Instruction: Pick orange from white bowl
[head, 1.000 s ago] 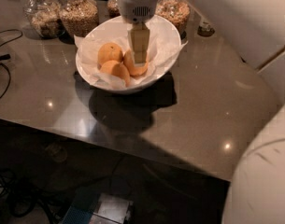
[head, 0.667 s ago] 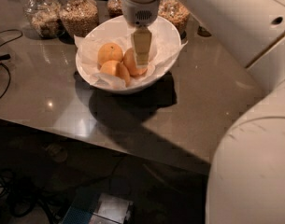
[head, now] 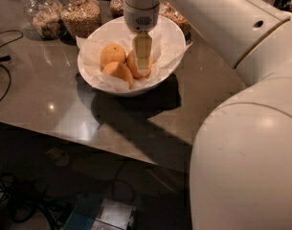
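Note:
The white bowl (head: 172,32), lined with crumpled white paper, stands on the dark table and holds three oranges. My gripper (head: 142,63) hangs straight down from the white wrist into the bowl. It is at the right-hand orange (head: 131,65), which it partly covers. Two other oranges lie to the left of it, one at the back (head: 112,54) and one at the front (head: 118,72). The oranges rest on the paper in the bowl.
Glass jars of grains (head: 81,14) (head: 44,18) stand behind the bowl, with more behind its right rim (head: 176,16). Cables (head: 2,61) lie at the table's left. My bulky white arm (head: 241,90) fills the right side. The table's front edge (head: 112,145) runs below the bowl.
The gripper stays down in the bowl at the same orange. The near part of the arm has swung in and now fills more of the right of the view.

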`<action>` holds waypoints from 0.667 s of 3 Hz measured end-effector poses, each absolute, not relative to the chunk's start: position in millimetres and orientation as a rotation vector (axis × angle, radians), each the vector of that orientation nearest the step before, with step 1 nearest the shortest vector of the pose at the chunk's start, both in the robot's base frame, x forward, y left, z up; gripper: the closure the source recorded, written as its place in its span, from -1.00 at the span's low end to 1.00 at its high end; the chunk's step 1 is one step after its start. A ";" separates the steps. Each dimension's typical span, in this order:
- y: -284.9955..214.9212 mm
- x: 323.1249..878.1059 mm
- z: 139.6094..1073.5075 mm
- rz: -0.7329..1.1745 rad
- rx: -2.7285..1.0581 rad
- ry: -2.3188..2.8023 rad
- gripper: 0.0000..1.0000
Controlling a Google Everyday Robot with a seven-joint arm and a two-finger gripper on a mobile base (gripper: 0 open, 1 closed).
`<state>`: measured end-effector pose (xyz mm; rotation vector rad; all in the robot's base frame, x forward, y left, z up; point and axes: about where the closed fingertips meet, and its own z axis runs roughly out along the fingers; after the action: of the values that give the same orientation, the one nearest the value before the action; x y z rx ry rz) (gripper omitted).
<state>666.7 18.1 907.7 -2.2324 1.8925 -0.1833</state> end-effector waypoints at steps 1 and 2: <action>19.6 670.1 890.2 -0.153 -2.245 1.913 -0.74; 19.4 675.2 873.7 -0.122 -2.255 1.929 -0.74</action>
<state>675.2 19.4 873.7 -2.2549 1.9288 -0.1215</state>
